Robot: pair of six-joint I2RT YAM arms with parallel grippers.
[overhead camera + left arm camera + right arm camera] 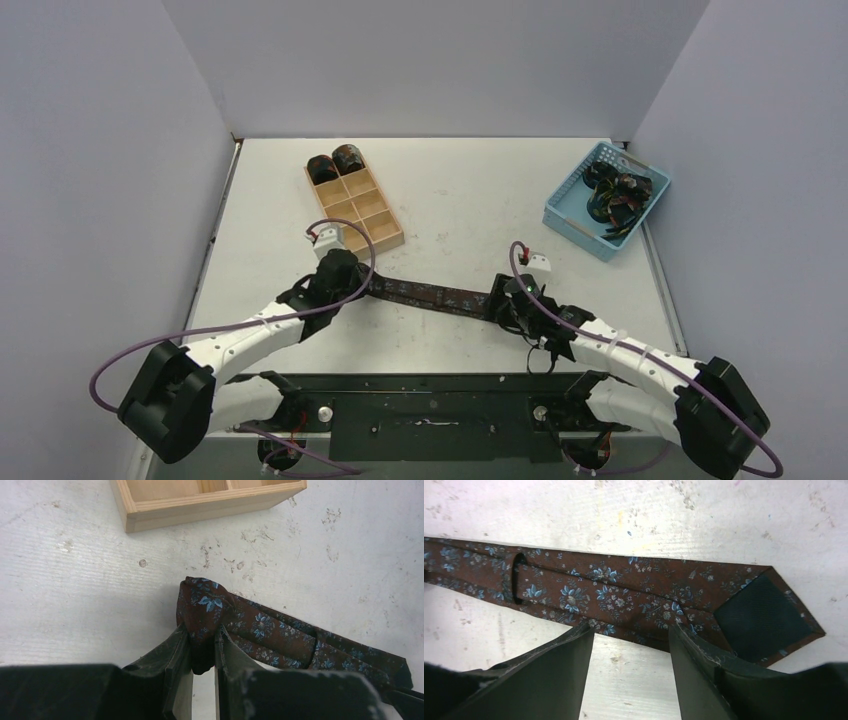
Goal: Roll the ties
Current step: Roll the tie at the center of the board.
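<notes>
Top external view first, going left to right. The wooden tray (396, 238) sits toward the far left of the surface (480, 190), and its two compartments at the far end each hold one of the rolled ties (336, 164). The other slots look bare from what I can see.

Just on the near side of the tray, the left fingers (358, 280) are clamped on the folded middle of a tie (430, 295). On the left wrist view the fabric is bunched into a small fold right between them, so maybe the first turn of a roll, hardly more than that.

From there the tie runs flat toward the right, along the middle of the surface nearer the near edge. Its wide pointed end lies at the right fingers (503, 300). Those are spread apart and gripping nothing; on the right wrist view the cloth just lies flat past them.

Over in the far right corner, the blue basket (565, 215) has a tangle of loose ties (615, 195) in it.

So my read: two done, one barely started, and a pile waiting. Early days, I'd say.
</notes>
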